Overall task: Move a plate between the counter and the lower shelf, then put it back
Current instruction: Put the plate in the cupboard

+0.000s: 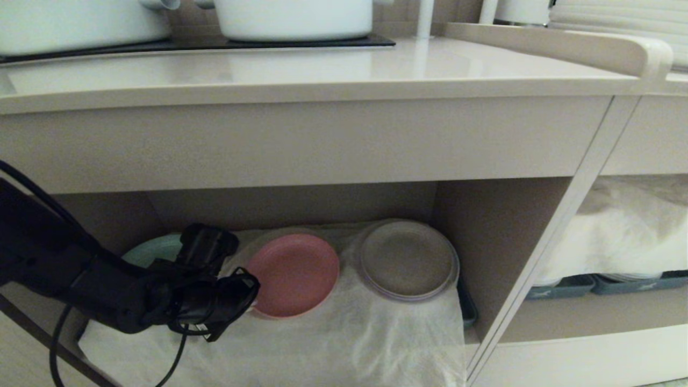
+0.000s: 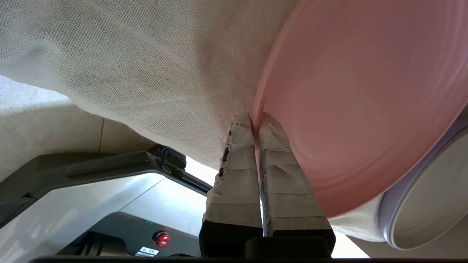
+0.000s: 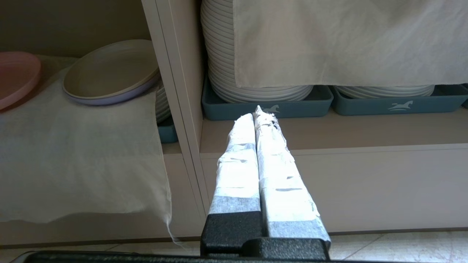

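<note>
The pink plate [image 1: 295, 274] is inside the lower shelf [image 1: 484, 242], over its wrinkled white cloth [image 1: 349, 344]. My left gripper [image 1: 251, 293] reaches into the shelf from the left and is shut on the plate's near left rim. In the left wrist view the rim of the plate [image 2: 365, 102] is pinched between the taped fingers of the left gripper [image 2: 255, 118]. I cannot tell whether the plate is clear of the cloth. The counter [image 1: 322, 70] runs above. My right gripper [image 3: 257, 111] is shut and holds nothing, low in front of the neighbouring compartment, outside the head view.
A beige-grey plate [image 1: 406, 260] lies right of the pink one, and a green plate [image 1: 153, 248] sits behind my left arm. White pots [image 1: 293, 19] stand on the counter's black panel. Grey trays [image 3: 267, 106] with white plate stacks [image 3: 219, 47] fill the right compartment.
</note>
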Motion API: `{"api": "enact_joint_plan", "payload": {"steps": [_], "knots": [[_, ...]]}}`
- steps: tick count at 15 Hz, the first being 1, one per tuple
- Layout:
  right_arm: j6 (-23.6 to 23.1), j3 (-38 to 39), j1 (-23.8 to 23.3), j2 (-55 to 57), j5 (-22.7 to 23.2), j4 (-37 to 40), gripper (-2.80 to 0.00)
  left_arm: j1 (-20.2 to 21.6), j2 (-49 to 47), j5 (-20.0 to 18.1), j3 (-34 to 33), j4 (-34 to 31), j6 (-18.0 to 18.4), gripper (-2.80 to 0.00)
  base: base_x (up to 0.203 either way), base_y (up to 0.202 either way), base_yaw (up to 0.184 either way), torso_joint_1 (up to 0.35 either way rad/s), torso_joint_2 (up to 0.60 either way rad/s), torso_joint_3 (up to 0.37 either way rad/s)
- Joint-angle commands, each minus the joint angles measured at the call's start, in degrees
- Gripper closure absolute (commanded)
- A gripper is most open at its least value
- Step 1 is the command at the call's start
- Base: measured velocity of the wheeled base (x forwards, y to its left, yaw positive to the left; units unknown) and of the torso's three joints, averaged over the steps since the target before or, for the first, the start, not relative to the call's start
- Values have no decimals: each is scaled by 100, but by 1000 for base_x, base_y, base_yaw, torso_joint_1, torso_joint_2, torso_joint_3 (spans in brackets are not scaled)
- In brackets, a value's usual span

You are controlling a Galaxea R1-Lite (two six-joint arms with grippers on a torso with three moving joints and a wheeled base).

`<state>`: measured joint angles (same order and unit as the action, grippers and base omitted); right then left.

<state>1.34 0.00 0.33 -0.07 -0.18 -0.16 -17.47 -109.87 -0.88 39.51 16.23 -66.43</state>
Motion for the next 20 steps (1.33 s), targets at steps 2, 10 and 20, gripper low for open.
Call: {"api": "enact_joint_plan", "payload": {"steps": [2,10,20], "knots": [[-2,0,2,7,1,-2,0,-2,-7,0,5,12,-37,0,0,0,0,0,0,0],[-2,0,2,7,1,-2,0,-2,-34,44,5,29,-35,-280,0,0,0,0,0,0],[-2,0,2,7,1,-2,0,-44,111,149,-81,30,-77,-280,0,0,0,0,0,0]]}}
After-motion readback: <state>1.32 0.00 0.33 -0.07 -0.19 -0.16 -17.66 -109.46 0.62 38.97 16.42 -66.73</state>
